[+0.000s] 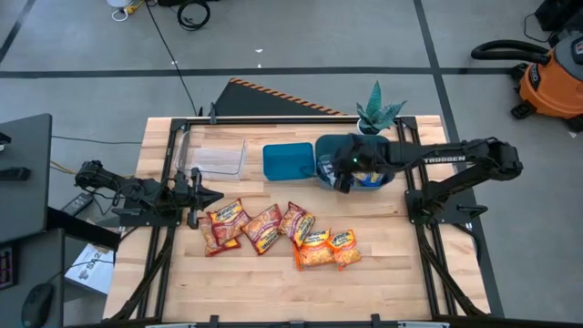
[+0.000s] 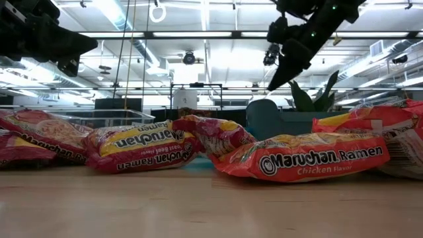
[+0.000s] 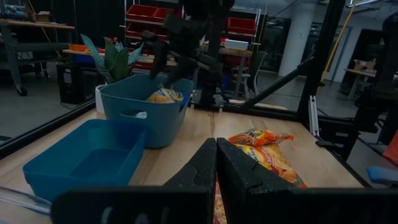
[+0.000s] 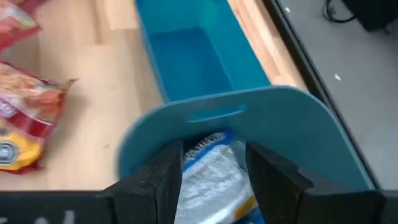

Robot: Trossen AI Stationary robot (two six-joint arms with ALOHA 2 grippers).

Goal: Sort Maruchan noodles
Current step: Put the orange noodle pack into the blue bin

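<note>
Packets of Maruchan noodles (image 1: 273,232), red and orange, lie flat in a loose row across the table's (image 1: 383,282) near-middle, the row's long axis running left to right, with some partly overlapping. Left gripper (image 1: 206,196) rests at the row's left end, fingers closed on nothing. Farther back stand a clear tray (image 1: 217,157), a shallow teal bin (image 1: 288,161) and a deeper round teal bin (image 4: 298,118) holding a blue-and-white packet (image 4: 211,171). Right gripper (image 4: 208,168) hangs over that bin, fingers apart.

Packets (image 1: 273,235) in a row before two bins (image 1: 328,161), tray (image 1: 215,155) left of bins
</note>
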